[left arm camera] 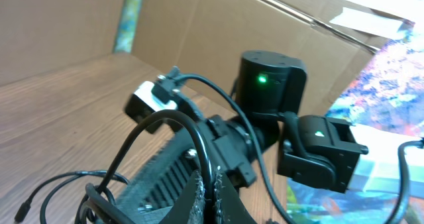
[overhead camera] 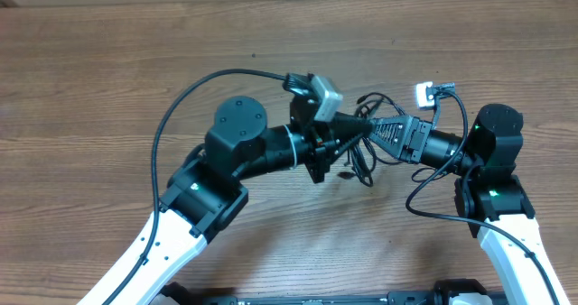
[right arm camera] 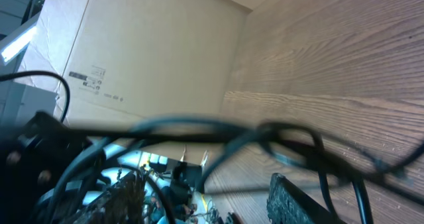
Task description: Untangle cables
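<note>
Cables (overhead camera: 364, 165): thin black cords, looped in a tangle held up above the wooden table (overhead camera: 108, 61), directly at the tip of the left gripper (overhead camera: 361, 125). Left gripper: fingers pressed together on a cord. Right gripper (overhead camera: 377, 128): faces the left gripper, almost touching it; it is partly open.

Robot lab bench: wood-grain table (overhead camera: 81, 79) walled by cardboard panels (right arm camera: 152, 45), with left arm (overhead camera: 235, 147) and right arm (overhead camera: 495, 147).

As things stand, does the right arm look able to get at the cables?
Probably yes: the right pincer points straight into the cables, with nothing between them. The left pincer meets it there, crowding the spot.
</note>
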{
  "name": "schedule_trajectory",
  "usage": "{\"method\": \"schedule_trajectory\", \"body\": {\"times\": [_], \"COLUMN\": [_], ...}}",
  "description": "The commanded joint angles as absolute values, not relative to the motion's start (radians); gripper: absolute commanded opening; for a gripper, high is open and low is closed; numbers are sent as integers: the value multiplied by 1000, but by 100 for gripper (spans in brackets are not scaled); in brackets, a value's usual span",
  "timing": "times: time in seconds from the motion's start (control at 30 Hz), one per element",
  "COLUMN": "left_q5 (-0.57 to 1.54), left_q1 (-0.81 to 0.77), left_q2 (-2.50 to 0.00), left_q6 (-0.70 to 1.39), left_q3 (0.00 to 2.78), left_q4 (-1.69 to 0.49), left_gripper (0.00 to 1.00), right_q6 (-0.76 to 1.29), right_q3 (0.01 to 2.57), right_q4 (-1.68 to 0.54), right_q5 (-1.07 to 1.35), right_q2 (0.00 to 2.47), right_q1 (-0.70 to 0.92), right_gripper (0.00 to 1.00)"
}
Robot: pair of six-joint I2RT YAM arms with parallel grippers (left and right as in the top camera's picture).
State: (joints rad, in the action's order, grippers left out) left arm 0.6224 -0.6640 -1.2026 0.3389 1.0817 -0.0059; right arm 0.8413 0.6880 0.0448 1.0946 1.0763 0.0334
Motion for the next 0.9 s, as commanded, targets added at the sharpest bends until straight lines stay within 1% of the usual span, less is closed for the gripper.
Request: {"method": "schedule_trajectory", "body": {"times": [0.0, 0.07, 0.1, 0.17, 0.2, 0.23, 0.3, 0.33, 0.37, 0.5, 0.6, 0.87], "left_q5": [647, 648, 648, 648, 648, 648, 647, 647, 647, 645, 633, 376], "left_q1": [-684, -684, -684, -686, -689, -690, -696, -701, -703, -702, -698, -679], "left_q2": [-1204, -1204, -1204, -1204, -1204, -1204, -1204, -1204, -1204, -1204, -1204, -1204], "left_q6": [352, 352, 352, 352, 353, 353, 352, 352, 352, 351, 308, 284], "left_q3": [1110, 1110, 1110, 1110, 1110, 1110, 1110, 1110, 1110, 1110, 1110, 1110], "left_q4": [20, 27, 30, 35, 36, 36, 35, 36, 36, 23, -7, -286], "left_gripper": [4, 4, 4, 4, 4, 4, 4, 4, 4, 4, 4, 4], "right_q6": [841, 841, 841, 841, 841, 837, 837, 837, 837, 837, 838, 842], "right_q3": [707, 707, 707, 707, 707, 707, 707, 707, 707, 707, 707, 707], "right_q4": [51, 51, 51, 51, 51, 51, 51, 51, 51, 52, 53, 127], "right_q5": [1082, 1082, 1082, 1082, 1082, 1082, 1082, 1082, 1082, 1084, 1099, 1254], "right_q2": [1063, 1063, 1063, 1063, 1063, 1063, 1063, 1063, 1063, 1063, 1063, 1062], "right_q1": [39, 39, 39, 39, 39, 39, 39, 39, 39, 39, 33, -76], "right_gripper": [57, 57, 55, 47, 38, 34, 17, 7, 4, 4, 4, 4]}}
